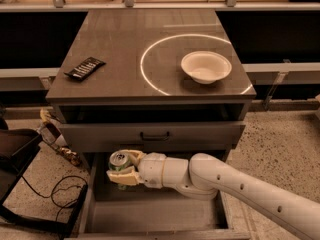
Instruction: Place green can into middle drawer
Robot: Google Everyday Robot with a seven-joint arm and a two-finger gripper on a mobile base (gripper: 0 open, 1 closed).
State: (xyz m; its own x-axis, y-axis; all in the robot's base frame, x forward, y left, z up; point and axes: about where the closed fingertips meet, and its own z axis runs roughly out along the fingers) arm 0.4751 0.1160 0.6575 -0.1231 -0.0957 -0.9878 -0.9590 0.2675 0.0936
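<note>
The green can [119, 162], silver top up, is held upright in my gripper [123, 167], whose cream fingers [131, 155] close around its sides. It hangs inside the open middle drawer [150, 216], near its back left corner, just below the grey drawer front with the black handle [154, 135]. My white arm [235, 189] reaches in from the lower right, low over the drawer. The can's lower part shows below the fingers, clear of the drawer floor.
A white bowl [206, 66] and a black snack bar [85, 68] lie on the cabinet top [125, 44]. A black cable [55, 194] and a dark bag [15, 149] lie on the floor at left.
</note>
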